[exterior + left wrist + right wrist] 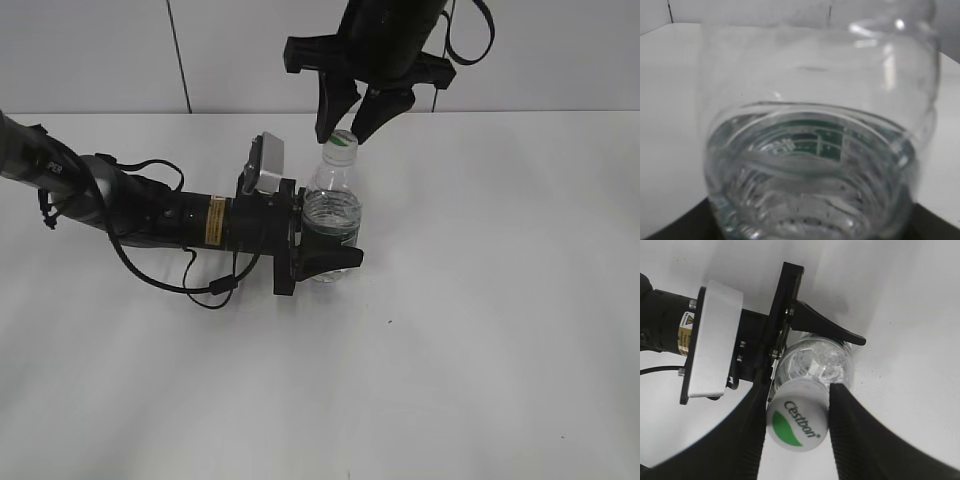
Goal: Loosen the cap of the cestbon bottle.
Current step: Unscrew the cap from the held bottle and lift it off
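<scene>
Right up against the left wrist lens you've got the cestbon bottle [815,145], filling nearly the whole frame: clear thin plastic, ribbed rings low down, water inside, a scrap of dark green label showing through. It sits that close because your left tool [325,250] comes in sideways from the left of the exterior frame and has its black jaws clamped around the label band, holding the bottle upright on the white desk [500,330] near the middle. I'd guess that's the brace, so the body can't spin when the top gets turned.

From the top of the exterior frame your right tool [348,112] hangs straight down over the neck. In its wrist view the two dark fingers sit on either side of the cap [797,422], smooth white plastic, round, green leaf logo on top. They look to be touching or just about; I can't tell if it's a firm pinch yet. Cap looks fully seated, nothing loosened so far.
</scene>
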